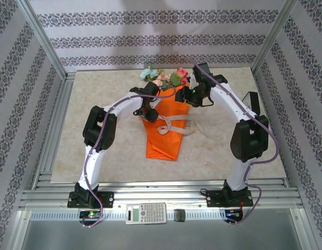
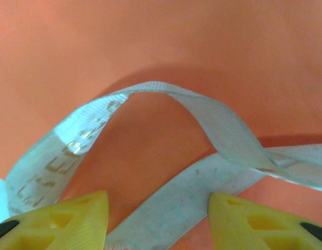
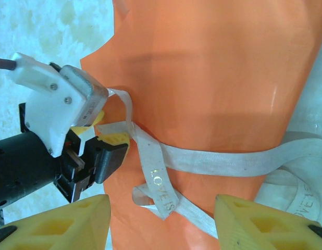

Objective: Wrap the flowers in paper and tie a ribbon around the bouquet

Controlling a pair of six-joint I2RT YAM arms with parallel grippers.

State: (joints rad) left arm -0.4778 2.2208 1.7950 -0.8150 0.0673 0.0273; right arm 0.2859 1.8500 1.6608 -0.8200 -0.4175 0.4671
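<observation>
Since the thin beige fabric ribbon is already laid across the bright orange paper cone, only the tightening of the tie is judged to be left. The cone is seen at centre of the top view on the table, with the artificial pink, red and pale blue flowers out of its wide end at upper middle. A slack loop is seen lower centre in the right wrist view.

On the left gripper the fingers are held apart, with the ribbon lying between them unclamped. On the right gripper the fingers are apart too, and nothing is held.

The ribbon is expected to be light, floppy and a bit slick on paper. It is best pinched flat across its width, on a free tail near the loop. The paper is thin and easily creased, so it should not be squeezed.
</observation>
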